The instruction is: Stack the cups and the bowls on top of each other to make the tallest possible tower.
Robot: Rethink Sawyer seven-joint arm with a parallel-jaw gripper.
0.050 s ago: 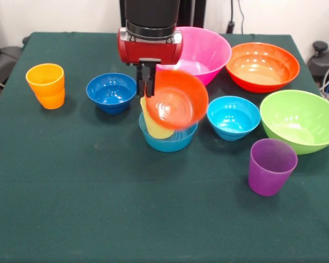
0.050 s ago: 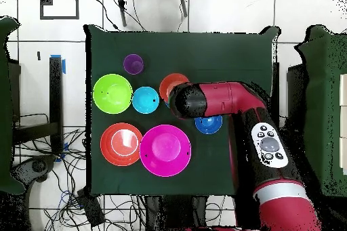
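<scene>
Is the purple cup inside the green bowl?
No, the purple cup stands upright on the table, just in front of the green bowl, not inside it.

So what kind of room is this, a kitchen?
More likely a robotics lab: a red robot arm works over a green-covered table, loose cables trail across the tiled floor, and the plastic bowls are test props.

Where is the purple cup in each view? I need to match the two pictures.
Front view: the purple cup stands upright at lower right, just in front of the lime green bowl.
Overhead view: the purple cup sits at upper left of the green table, just above the lime green bowl.
Shared landmark: the lime green bowl, next to the cup in both.
</scene>
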